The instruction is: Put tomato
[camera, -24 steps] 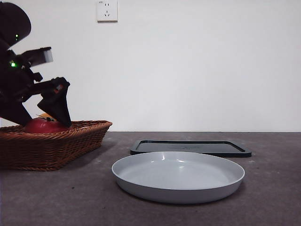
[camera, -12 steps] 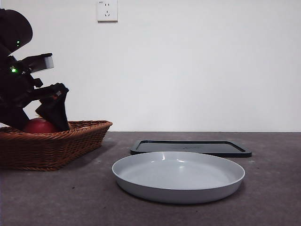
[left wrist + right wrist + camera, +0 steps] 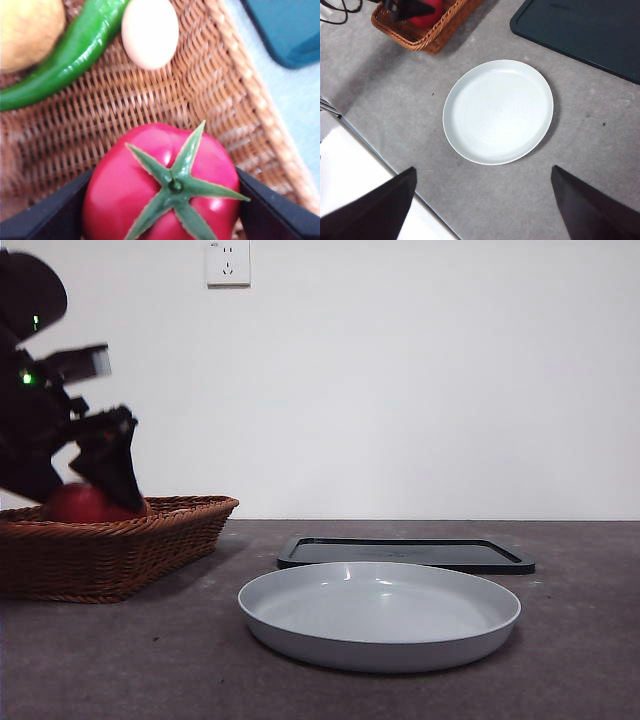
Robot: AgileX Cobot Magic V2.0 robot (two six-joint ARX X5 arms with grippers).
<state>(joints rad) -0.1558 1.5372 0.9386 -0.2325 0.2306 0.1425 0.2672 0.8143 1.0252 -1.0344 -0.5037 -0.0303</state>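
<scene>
The tomato (image 3: 80,503) is glossy red with a green calyx and sits in the wicker basket (image 3: 120,550) at the left. My left gripper (image 3: 108,480) reaches down into the basket. In the left wrist view its two black jaws press both sides of the tomato (image 3: 165,185), so the gripper (image 3: 162,205) is shut on it just above the basket floor (image 3: 100,115). My right gripper (image 3: 480,210) is open and empty, high above the grey plate (image 3: 497,112). The right wrist view also shows the tomato (image 3: 427,15) under the left gripper.
The basket also holds a green pepper (image 3: 75,50), a pale egg (image 3: 150,30) and a yellowish potato-like item (image 3: 27,30). The empty grey plate (image 3: 380,640) lies front centre. A flat black tray (image 3: 405,553) lies behind it. A wall socket (image 3: 227,260) is high up.
My left gripper went down onto the tomato, closed on it and now rises slightly with it, blurred. The plate and tray have not moved.
</scene>
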